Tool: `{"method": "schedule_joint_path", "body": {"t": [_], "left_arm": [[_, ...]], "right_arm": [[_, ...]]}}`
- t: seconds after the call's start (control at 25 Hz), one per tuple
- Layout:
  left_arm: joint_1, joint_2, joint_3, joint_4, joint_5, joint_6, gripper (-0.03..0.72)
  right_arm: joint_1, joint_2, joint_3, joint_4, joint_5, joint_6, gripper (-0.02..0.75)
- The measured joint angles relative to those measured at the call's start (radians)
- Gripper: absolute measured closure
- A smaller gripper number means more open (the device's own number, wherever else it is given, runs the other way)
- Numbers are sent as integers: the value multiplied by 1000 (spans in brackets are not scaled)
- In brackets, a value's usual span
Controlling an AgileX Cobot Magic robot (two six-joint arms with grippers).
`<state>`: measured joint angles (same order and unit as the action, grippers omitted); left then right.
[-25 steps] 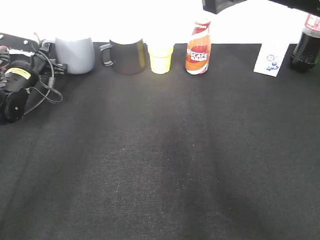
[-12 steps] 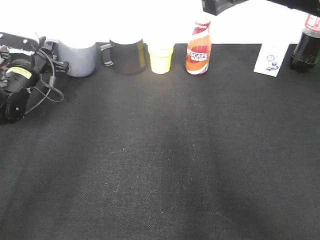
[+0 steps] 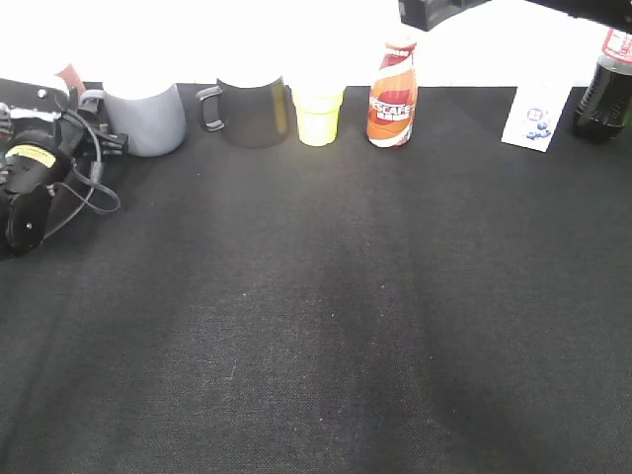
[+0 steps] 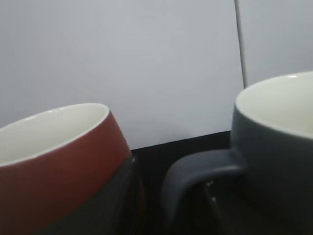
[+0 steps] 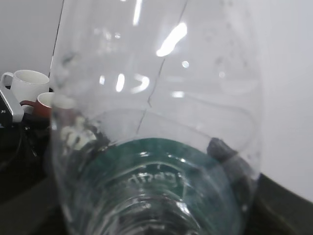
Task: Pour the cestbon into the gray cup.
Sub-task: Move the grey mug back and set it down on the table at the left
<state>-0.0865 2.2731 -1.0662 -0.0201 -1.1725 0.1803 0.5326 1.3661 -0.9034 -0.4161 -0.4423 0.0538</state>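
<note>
The cestbon (image 5: 156, 147) fills the right wrist view: a clear plastic bottle with a green label band bearing pale raised lettering, its transparent wall catching bright highlights. It sits directly in front of the right wrist camera, so close that it blocks almost everything behind it. The right gripper's jaws are not clearly visible around it; a dark shape shows through the plastic on the right side, but whether that is a jaw pad cannot be told. The jaws stand well apart, at a width that would fit the bottle, yet actual contact cannot be confirmed. In the exterior view the bottle itself is not seen; only part of the right arm (image 3: 434, 10) shows at the top edge.

The gray cup (image 3: 145, 118) stands at the far left of the black-clothed counter (image 3: 326, 316), a squat matte gray mug with a pale inside and a loop handle facing left. The left wrist view shows that handle (image 4: 195, 181) close up, with a reddish-brown mug (image 4: 54, 166) just beside it. The left gripper (image 3: 94, 109) sits against the cup's handle side, its jaws partly apart; dark jaw edges appear low in the left wrist view near the handle, though whether they touch it cannot be told.

Along the back stand a black mug (image 3: 251, 111), a yellow cup (image 3: 318, 117), an orange bottle (image 3: 392, 96) and a dark cola bottle (image 3: 602, 89).
</note>
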Motion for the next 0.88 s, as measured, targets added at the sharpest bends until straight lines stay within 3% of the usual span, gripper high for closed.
{"method": "schedule_joint_path", "body": {"t": [0.68, 0.88], "left_arm": [[0, -68, 51, -1, 74, 0, 431], [2, -70, 51, -4, 106, -1, 304]], "right_arm": [[0, 0, 0, 0, 0, 0, 254], [0, 0, 0, -1, 0, 0, 254]]}}
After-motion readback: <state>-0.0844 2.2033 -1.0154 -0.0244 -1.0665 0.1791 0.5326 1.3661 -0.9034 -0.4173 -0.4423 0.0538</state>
